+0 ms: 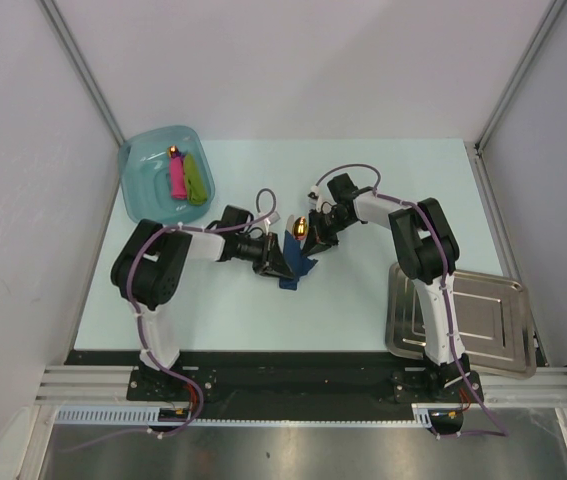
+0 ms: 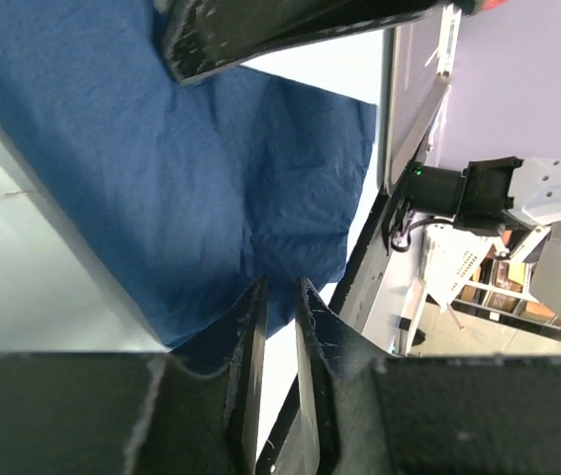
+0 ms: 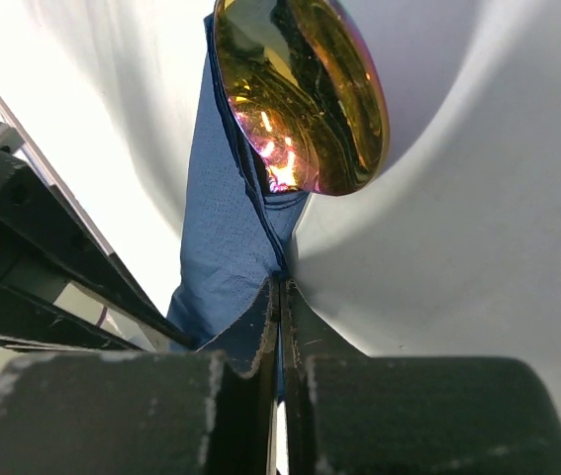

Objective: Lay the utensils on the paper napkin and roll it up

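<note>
The dark navy paper napkin [image 1: 298, 272] is lifted and crumpled at the table's middle, between both grippers. My right gripper [image 3: 280, 280] is shut on a fold of the napkin [image 3: 223, 237]. The shiny orange-gold bowl of a utensil [image 3: 300, 94] sticks out of the napkin just past the fingertips and shows from above too [image 1: 301, 226]. My left gripper [image 2: 280, 287] stands with only a narrow gap between its fingers. The napkin's [image 2: 161, 178] lower edge reaches in at its tips, and white table shows through the gap. Another small gold utensil [image 1: 174, 152] lies in the tub.
A pale teal tub [image 1: 143, 190] at the back left holds a rolled pink napkin [image 1: 176, 178] and a rolled lime-green napkin [image 1: 195, 180]. A steel tray [image 1: 493, 300] sits at the front right beside the right arm's base. Walls close in the table on both sides.
</note>
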`<state>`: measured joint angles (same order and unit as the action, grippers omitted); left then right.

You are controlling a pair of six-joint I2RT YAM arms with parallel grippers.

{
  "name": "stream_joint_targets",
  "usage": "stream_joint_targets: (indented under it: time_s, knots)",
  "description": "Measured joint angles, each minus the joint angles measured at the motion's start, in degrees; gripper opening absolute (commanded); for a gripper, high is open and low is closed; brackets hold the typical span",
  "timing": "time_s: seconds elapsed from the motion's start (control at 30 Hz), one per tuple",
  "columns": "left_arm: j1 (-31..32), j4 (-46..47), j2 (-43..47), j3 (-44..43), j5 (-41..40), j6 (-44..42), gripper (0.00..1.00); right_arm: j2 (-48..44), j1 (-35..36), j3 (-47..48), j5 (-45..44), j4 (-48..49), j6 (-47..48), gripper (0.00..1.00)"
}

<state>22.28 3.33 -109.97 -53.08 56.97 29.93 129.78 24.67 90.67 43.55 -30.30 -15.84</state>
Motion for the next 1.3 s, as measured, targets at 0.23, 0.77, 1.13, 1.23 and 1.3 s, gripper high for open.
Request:
stream_joint_targets:
  time_s: [0.23, 0.77, 1.13, 1.23, 1.3]
  knots:
    - [-0.74, -0.33, -4.26, -0.02, 1.2, 0.24, 0.19, -0.07, 0.0, 0.0, 0.0, 0.04, -0.02, 0.02]
    - [-1.86, 2.19, -7.04, -0.15, 5.03, 1.7, 0.11, -8.0, -2.16, -0.24, 1.97, 0.26, -0.2, 0.16]
    - [-1.86, 2.36, -7.04, -0.11, 4.92, 1.68, 0.1, -11.54, 0.92, -6.95, 7.56, 8.96, -7.67, 0.14]
    - [-1.92, 2.56, -7.04, -0.04, 4.94, 1.64, 0.1, -10.12, 1.75, -9.05, 8.04, 10.6, -9.22, 0.13]
    - [-2.03, 2.97, -7.04, 0.17, 5.01, 1.62, 0.1, -8.57, 1.86, -11.15, 8.17, 11.52, -9.99, 0.14]
